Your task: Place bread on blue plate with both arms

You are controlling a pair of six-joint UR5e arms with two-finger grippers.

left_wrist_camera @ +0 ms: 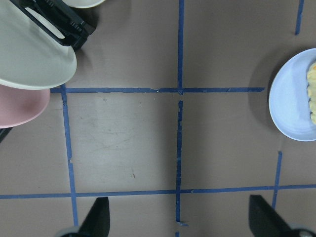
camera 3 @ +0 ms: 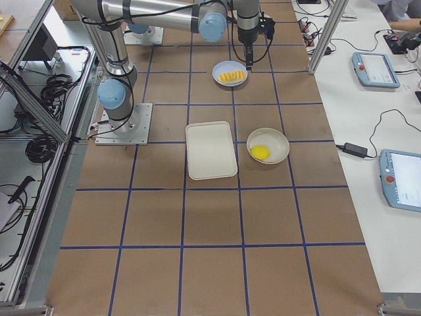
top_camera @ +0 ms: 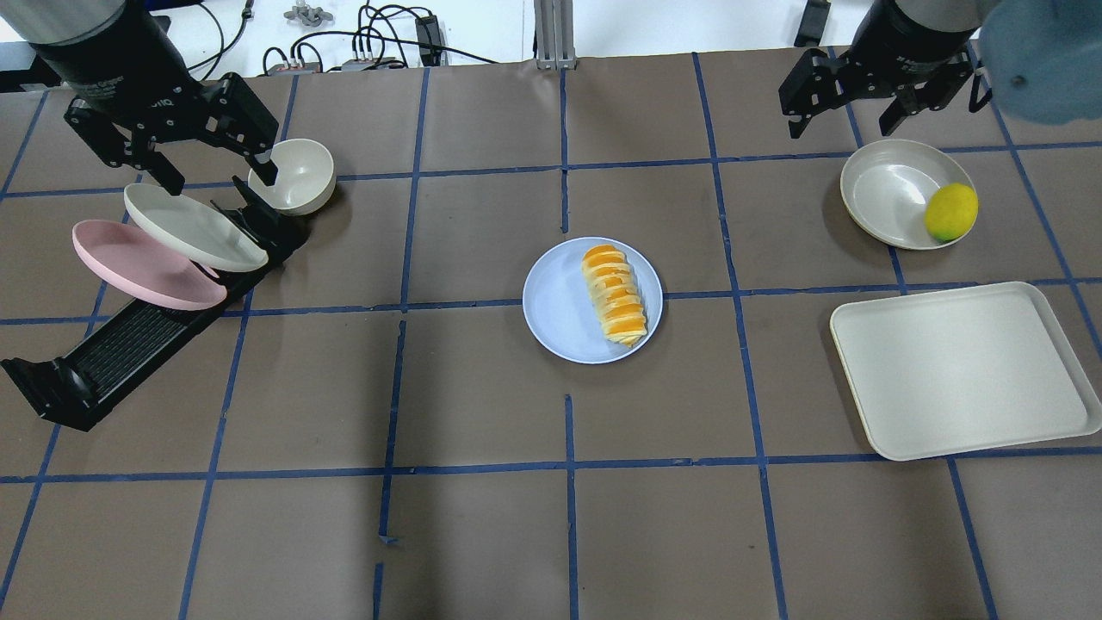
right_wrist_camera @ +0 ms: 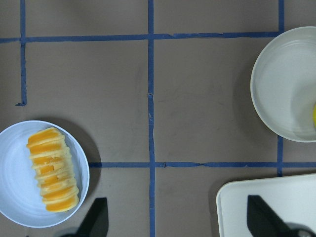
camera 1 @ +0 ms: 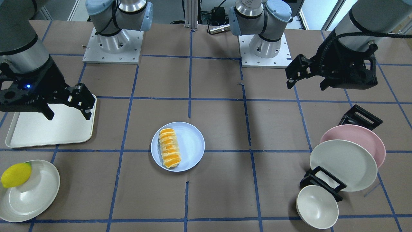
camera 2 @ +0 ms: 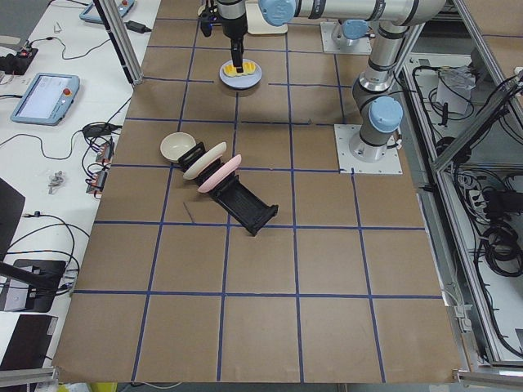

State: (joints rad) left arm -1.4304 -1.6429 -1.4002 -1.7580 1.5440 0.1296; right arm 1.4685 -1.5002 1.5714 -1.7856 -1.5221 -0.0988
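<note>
The orange and cream striped bread [top_camera: 615, 294] lies on the blue plate [top_camera: 555, 301] at the middle of the table; both also show in the front view (bread [camera 1: 169, 148], plate [camera 1: 191, 141]) and the right wrist view (bread [right_wrist_camera: 52, 169], plate [right_wrist_camera: 12, 187]). The plate's edge shows in the left wrist view [left_wrist_camera: 291, 103]. My left gripper [top_camera: 219, 176] is open and empty, raised between the dish rack and the blue plate. My right gripper [top_camera: 842, 125] is open and empty, raised between the blue plate and the lemon's plate.
A black dish rack [top_camera: 129, 340] on the left holds a pink plate [top_camera: 142, 267] and a cream plate [top_camera: 194, 228], with a cream bowl [top_camera: 297, 176] beside it. On the right stand a cream plate [top_camera: 887, 194] with a yellow lemon [top_camera: 951, 212] and a cream tray [top_camera: 960, 366].
</note>
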